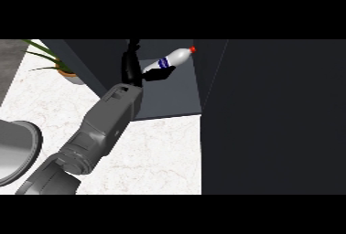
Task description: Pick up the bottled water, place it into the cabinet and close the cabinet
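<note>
**Item:** bottled water (174, 58) — white, blue label, red cap.
**Position:** held aloft in the mouth of the open cabinet (169, 98), above its grey shelf floor and not resting on it.
**Long axis:** tilted, with the cap up and to the right toward the cabinet door (270, 114) and the base in the left hand (154, 74).
**Fingers:** curled round the bottle's lower body.
**Right hand:** not in sight.
**Next move, as judged:** lower and release — the door stands just right of the bottle.

White plastic water bottle (173, 58) with a blue label band and red cap, tilted with the cap up and to the right, gripped at its lower end by the left robot hand (157, 73) inside the open dark grey cabinet (169, 98)
</note>
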### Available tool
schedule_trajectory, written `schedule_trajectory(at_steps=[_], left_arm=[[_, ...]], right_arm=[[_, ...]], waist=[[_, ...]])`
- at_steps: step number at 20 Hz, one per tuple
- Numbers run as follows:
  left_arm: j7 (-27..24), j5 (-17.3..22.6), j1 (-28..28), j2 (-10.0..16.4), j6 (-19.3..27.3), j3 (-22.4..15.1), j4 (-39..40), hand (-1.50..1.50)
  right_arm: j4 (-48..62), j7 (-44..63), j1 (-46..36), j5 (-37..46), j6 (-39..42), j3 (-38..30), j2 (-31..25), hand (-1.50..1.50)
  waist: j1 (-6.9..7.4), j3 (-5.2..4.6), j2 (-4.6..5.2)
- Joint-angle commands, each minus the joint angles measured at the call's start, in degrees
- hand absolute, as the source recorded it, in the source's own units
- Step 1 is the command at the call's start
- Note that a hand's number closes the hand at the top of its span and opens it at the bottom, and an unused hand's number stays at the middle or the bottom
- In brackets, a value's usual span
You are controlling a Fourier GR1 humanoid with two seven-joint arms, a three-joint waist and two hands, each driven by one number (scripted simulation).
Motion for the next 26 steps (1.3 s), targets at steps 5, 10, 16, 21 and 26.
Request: schedule_trajectory(at_steps=[5, 10, 16, 21, 26], left_arm=[[-5.1, 1.8, -1.7, 0.9, -10.2, 2.8, -3.8, -1.5], [-5.4, 3.0, -4.3, 1.0, -17.2, 4.5, -5.7, -1.5], [-9.1, 3.8, -0.9, -2.5, -16.4, 5.4, -7.2, -1.5], [-8.5, 3.8, 3.8, -2.5, -17.9, 3.4, -12.7, -1.5], [-6.6, 6.1, 10.8, -2.5, -17.8, -1.6, -22.5, -1.5]], right_arm=[[-2.3, 1.0, 0.8, -4.3, 0.9, -0.2, -0.5, -1.5], [-3.0, 2.3, 1.3, -6.0, 0.7, 0.2, -0.1, -1.5], [-5.3, 5.7, 0.7, -5.0, -0.7, 0.9, 0.1, -1.5], [-7.6, 5.6, 4.0, -3.3, -1.2, 3.4, 2.4, -1.5], [-7.5, 8.3, 2.1, -0.2, -3.4, 6.0, 3.3, -1.5]], waist=[[0.72, -0.06, -0.06], [2.27, 0.02, -0.85], [3.18, 0.06, -1.46], [4.42, 0.06, -2.29], [5.36, 0.04, -2.46]])
